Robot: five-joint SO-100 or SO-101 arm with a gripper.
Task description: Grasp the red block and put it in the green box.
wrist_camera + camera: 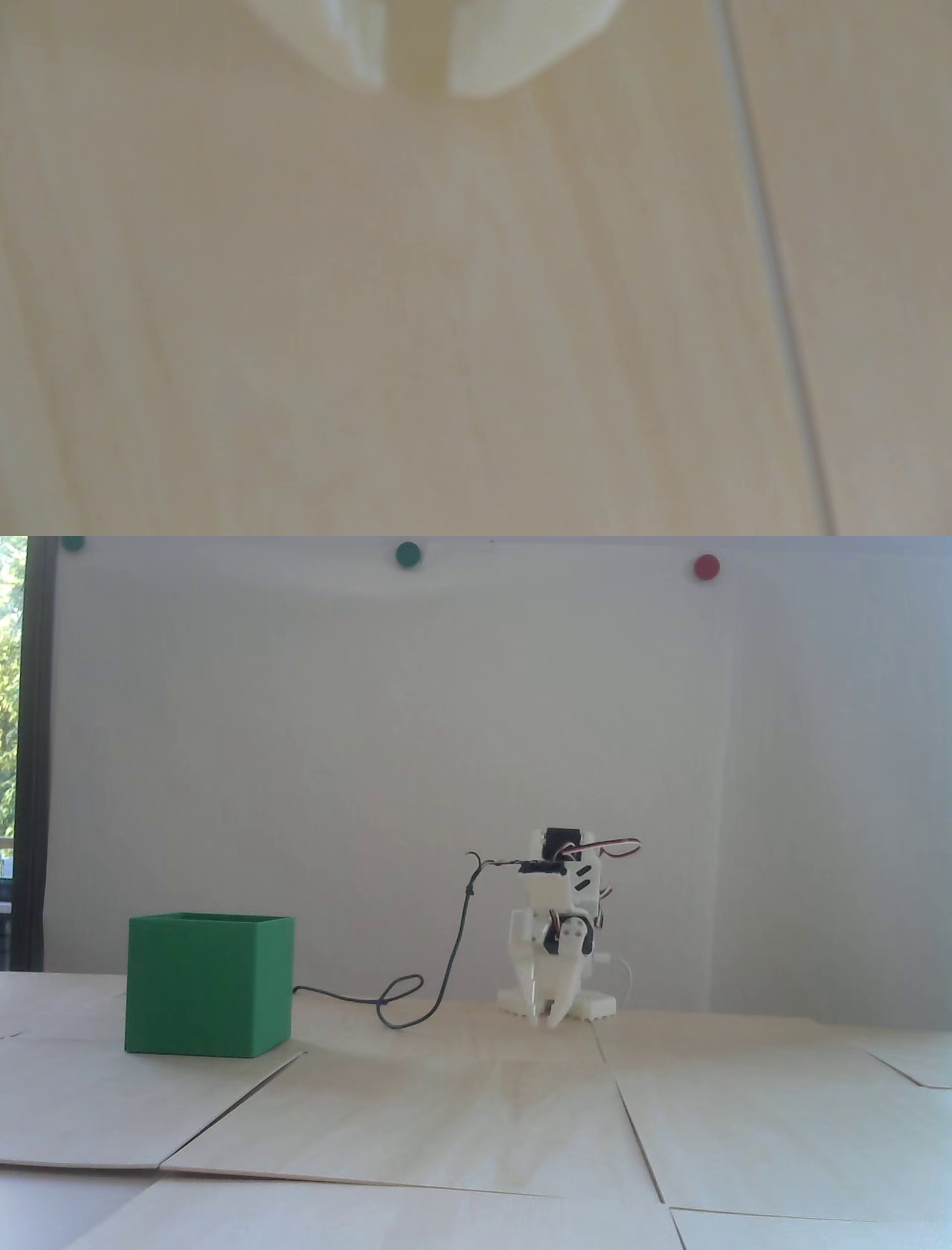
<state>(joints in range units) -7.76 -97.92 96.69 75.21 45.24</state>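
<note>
The green box [208, 990] stands on the pale wooden table at the left of the fixed view, its open top facing up; its inside is hidden from here. The red block is out of view in both views. The white arm sits folded at the back, right of the box. My gripper [544, 1023] points down just above the table. In the wrist view the gripper [417, 87] shows two white fingertips [494, 56] with a narrow gap between them. Only bare table shows through the gap.
A dark cable [446, 975] loops over the table from the arm to behind the box. The arm's base [595, 1006] rests against the white wall. The table is made of wooden panels with seams [772, 268]. A window [11, 759] is at far left.
</note>
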